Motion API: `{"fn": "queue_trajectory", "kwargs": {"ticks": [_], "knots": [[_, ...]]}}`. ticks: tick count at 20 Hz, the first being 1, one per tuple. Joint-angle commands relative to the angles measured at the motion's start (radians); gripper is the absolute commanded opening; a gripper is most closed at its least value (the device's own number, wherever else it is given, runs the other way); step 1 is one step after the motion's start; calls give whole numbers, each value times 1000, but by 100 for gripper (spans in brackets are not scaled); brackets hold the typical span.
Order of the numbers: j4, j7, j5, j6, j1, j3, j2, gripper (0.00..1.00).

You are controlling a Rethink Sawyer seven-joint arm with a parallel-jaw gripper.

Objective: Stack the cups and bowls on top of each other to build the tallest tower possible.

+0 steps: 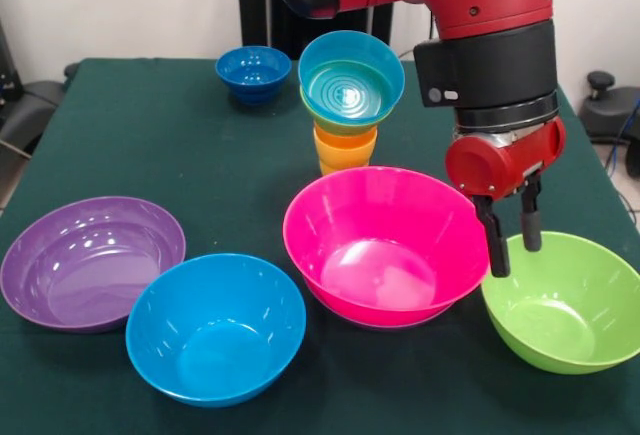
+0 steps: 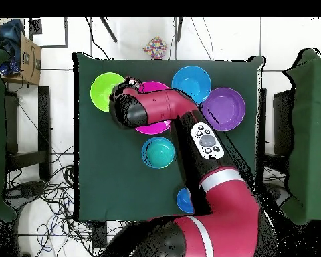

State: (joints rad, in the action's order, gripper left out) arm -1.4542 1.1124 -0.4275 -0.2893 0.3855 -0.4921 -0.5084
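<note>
1. The red and black arm's gripper (image 1: 512,245) hung over the near-left rim of the large green bowl (image 1: 565,305), its two black fingers (image 1: 494,245) pointing down with a wide gap between them; one finger stood outside the rim, the other over or just inside it, and nothing was clamped between them. Whether either finger touched the rim could not be told.

2. In the front view, the large pink bowl (image 1: 385,245) sat at nine o'clock from the gripper, its rim just beside the outer finger and close to the green bowl's edge, leaving little free cloth between the two.

3. The tower (image 1: 350,105) stood at about eleven o'clock from the gripper, behind the pink bowl: orange and yellow-orange cups (image 1: 345,150) nested at the base, a small green bowl (image 1: 335,123) on them and a light blue bowl (image 1: 352,80) on top, tilted toward the camera.

4. The small dark blue bowl (image 1: 254,72) sat alone at ten o'clock from the tower, near the far edge of the green table (image 1: 150,145).

5. A large blue bowl (image 1: 215,327) and a large purple bowl (image 1: 92,260) lay at the front left, rims nearly touching, with open cloth behind them.

6. From overhead, the arm crossed the pink bowl (image 2: 153,124), and the green bowl (image 2: 104,90) lay near a table corner.
</note>
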Motion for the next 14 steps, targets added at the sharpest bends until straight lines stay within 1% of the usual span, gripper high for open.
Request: {"fn": "queue_trajectory", "kwargs": {"ticks": [1, 6, 14], "knots": [[-60, 70, -59, -34, -14, 36, -9, 100], [-78, 72, -45, -61, -20, 29, -26, 100], [-145, 69, -18, -96, -14, -4, -68, 100]]}}
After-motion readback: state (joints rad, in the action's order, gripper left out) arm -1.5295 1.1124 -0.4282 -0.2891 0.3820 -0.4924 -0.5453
